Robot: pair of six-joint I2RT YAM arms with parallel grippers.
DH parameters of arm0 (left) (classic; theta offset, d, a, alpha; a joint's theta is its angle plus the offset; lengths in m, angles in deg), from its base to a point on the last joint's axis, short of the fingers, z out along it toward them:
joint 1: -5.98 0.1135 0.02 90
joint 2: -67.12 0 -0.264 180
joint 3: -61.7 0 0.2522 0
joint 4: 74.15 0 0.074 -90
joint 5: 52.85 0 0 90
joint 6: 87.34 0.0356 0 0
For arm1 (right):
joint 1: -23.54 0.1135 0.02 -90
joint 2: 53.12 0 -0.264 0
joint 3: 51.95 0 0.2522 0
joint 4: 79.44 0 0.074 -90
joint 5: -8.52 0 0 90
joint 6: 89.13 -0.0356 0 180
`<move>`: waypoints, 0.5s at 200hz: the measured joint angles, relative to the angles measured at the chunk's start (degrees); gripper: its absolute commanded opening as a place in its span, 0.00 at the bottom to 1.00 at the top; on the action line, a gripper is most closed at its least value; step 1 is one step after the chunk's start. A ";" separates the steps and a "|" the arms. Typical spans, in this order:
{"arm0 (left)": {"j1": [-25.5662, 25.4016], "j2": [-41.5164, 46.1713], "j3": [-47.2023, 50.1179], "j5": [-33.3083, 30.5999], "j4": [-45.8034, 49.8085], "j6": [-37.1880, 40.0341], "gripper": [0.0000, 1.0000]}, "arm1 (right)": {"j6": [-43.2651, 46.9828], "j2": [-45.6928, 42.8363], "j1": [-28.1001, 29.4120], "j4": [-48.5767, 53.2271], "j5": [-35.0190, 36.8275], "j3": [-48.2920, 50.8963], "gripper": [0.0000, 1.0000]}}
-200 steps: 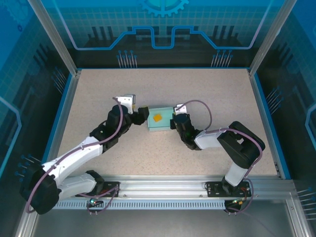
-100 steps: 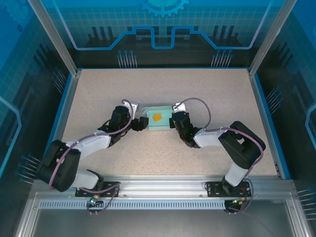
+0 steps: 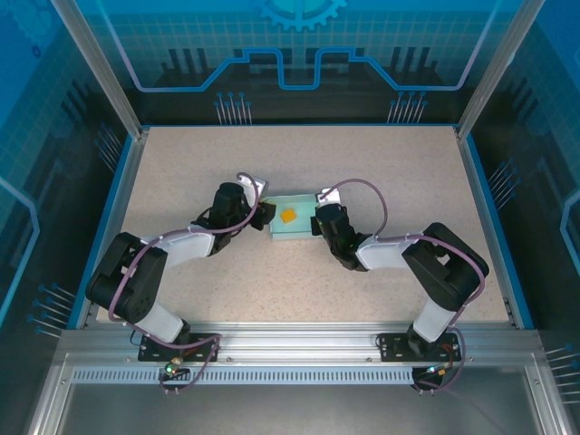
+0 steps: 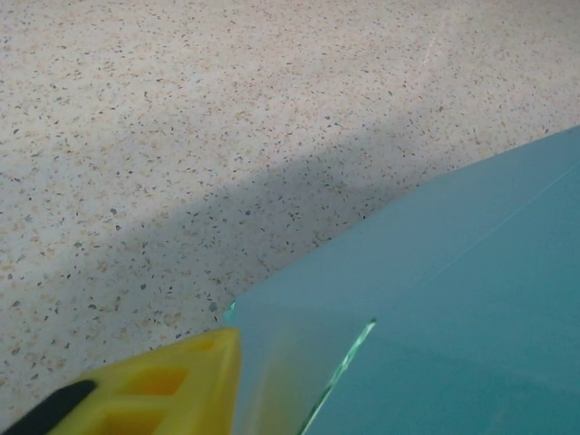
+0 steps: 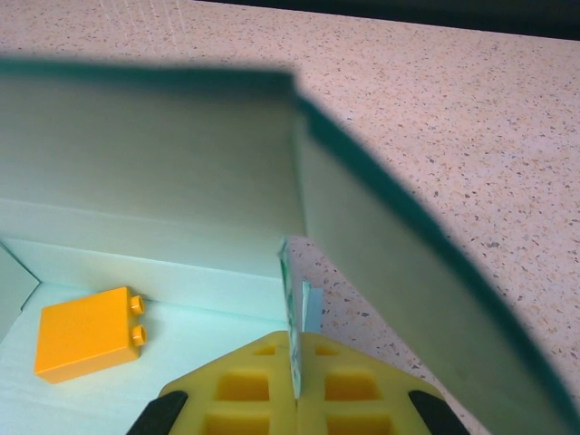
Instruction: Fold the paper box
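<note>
Standing the walls of the paper box (image 3: pixel 292 218), central on the bench (image 3: pixel 362 163), looks the step in hand: right jaws pinch its right wall, left jaws are partly open, whether closing I cannot tell, at the opposite wall; next, crease it upright gently.

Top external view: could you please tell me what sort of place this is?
Probably an enclosed robot work cell: aluminium frame, blue printed walls, speckled table with the paper box.
</note>
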 measured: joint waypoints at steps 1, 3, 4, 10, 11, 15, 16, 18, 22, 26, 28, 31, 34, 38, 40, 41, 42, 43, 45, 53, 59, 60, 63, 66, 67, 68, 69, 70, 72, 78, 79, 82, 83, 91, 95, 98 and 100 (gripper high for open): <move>0.02 0.00 0.00 0.04 0.00 0.20 0.30 | 0.02 0.00 0.00 0.02 -0.02 0.00 0.00; 0.04 0.00 0.00 0.09 0.07 0.20 0.29 | 0.07 0.00 -0.02 0.00 -0.04 0.00 0.00; 0.04 0.00 0.00 0.09 0.07 0.09 0.29 | 0.09 0.00 -0.02 0.02 -0.04 0.00 0.00; 0.09 0.00 0.00 0.13 0.15 0.31 0.28 | 0.13 0.00 -0.11 0.02 -0.09 0.00 0.00; 0.11 0.00 0.00 0.13 0.15 0.26 0.28 | 0.13 0.00 -0.11 0.00 -0.11 0.00 0.00; 0.15 0.00 0.00 0.20 0.17 0.42 0.28 | 0.13 0.00 -0.11 0.00 -0.11 0.00 0.00; 0.15 0.00 0.00 0.22 0.17 0.39 0.28 | 0.13 0.00 -0.11 0.00 -0.11 0.00 0.00; 0.17 0.00 0.00 0.22 0.17 0.35 0.27 | 0.13 0.00 -0.11 0.00 -0.13 -0.02 0.00; 0.24 0.00 0.00 0.26 0.22 0.39 0.27 | 0.13 0.00 -0.11 0.00 -0.15 -0.02 0.00; 0.26 0.00 0.00 0.26 0.24 0.37 0.26 | 0.13 0.00 -0.11 0.00 -0.17 -0.02 0.00; 0.28 0.00 0.00 0.26 0.24 0.39 0.26 | 0.13 0.00 -0.11 0.00 -0.17 -0.02 0.00; 0.33 0.00 0.00 0.26 0.24 0.39 0.26 | 0.13 0.00 -0.11 0.00 -0.20 -0.02 0.00; 0.35 0.00 0.00 0.26 0.24 0.39 0.25 | 0.13 0.00 -0.13 0.00 -0.22 -0.04 0.00; 0.37 0.00 0.00 0.26 0.22 0.37 0.24 | 0.13 0.00 -0.13 0.02 -0.24 -0.04 0.00; 0.37 0.00 0.00 0.26 0.24 0.39 0.23 | 0.13 0.00 -0.13 0.02 -0.24 -0.07 0.00; 0.37 0.00 0.00 0.26 0.24 0.39 0.22 | 0.13 0.00 -0.13 0.02 -0.24 -0.07 0.00; 0.37 0.00 0.00 0.26 0.24 0.39 0.22 | 0.13 0.00 -0.13 0.02 -0.24 -0.07 0.00; 0.37 0.00 0.00 0.26 0.22 0.39 0.22 | 0.13 0.00 -0.13 0.00 -0.24 -0.07 0.00; 0.37 0.00 0.00 0.26 0.24 0.31 0.21 | 0.13 0.00 -0.13 0.02 -0.26 -0.07 0.00; 0.37 0.00 0.00 0.28 0.24 0.39 0.20 | 0.13 0.00 -0.11 0.02 -0.26 -0.07 0.00; 0.37 0.00 0.00 0.31 0.28 0.39 0.19 | 0.13 0.00 -0.11 0.02 -0.28 -0.07 0.00; 0.37 0.00 0.00 0.33 0.28 0.44 0.19 | 0.13 0.00 -0.11 0.02 -0.28 -0.07 0.00; 0.37 0.00 0.00 0.42 0.28 0.46 0.18 | 0.13 0.00 -0.11 0.00 -0.28 -0.07 0.00; 0.37 0.00 0.00 0.44 0.33 0.44 0.17 | 0.13 0.00 -0.11 0.00 -0.28 -0.07 0.00; 0.37 0.00 0.00 0.44 0.35 0.46 0.17 | 0.13 0.00 -0.11 0.00 -0.28 -0.07 0.00; 0.37 0.00 0.00 0.46 0.37 0.48 0.16 | 0.13 0.00 -0.11 0.00 -0.28 -0.07 0.00; 0.37 0.00 0.00 0.46 0.37 0.50 0.16 | 0.13 0.00 -0.11 0.00 -0.31 -0.07 0.00; 0.37 0.00 0.00 0.48 0.39 0.57 0.16 | 0.13 0.00 -0.11 0.00 -0.33 -0.07 0.00; 0.37 0.00 0.00 0.48 0.42 0.55 0.15 | 0.13 0.00 -0.11 0.00 -0.33 -0.07 0.00; 0.37 0.00 0.00 0.52 0.42 0.79 0.13 | 0.13 0.00 -0.11 0.00 -0.46 -0.09 0.00; 0.37 0.00 0.00 0.52 0.42 0.76 0.13 | 0.13 0.00 -0.11 0.00 -0.46 -0.09 0.00; 0.37 0.00 0.00 0.52 0.42 1.01 0.13 | 0.13 0.00 -0.11 0.00 -0.48 -0.09 0.00; 0.37 0.00 0.00 0.55 0.42 1.07 0.13 | 0.13 0.00 -0.11 0.00 -0.48 -0.09 0.00; 0.37 0.00 0.00 0.52 0.39 1.25 0.12 | 0.13 0.00 -0.11 0.00 -0.50 -0.11 0.00; 0.37 0.00 0.00 0.52 0.39 1.31 0.11 | 0.13 0.00 -0.11 0.00 -0.50 -0.11 0.00; 0.37 0.02 0.00 0.52 0.39 1.29 0.10 | 0.13 0.00 -0.11 0.00 -0.50 -0.11 0.00; 0.37 0.02 0.00 0.52 0.39 1.36 0.09 | 0.13 0.00 -0.11 0.00 -0.50 -0.11 0.00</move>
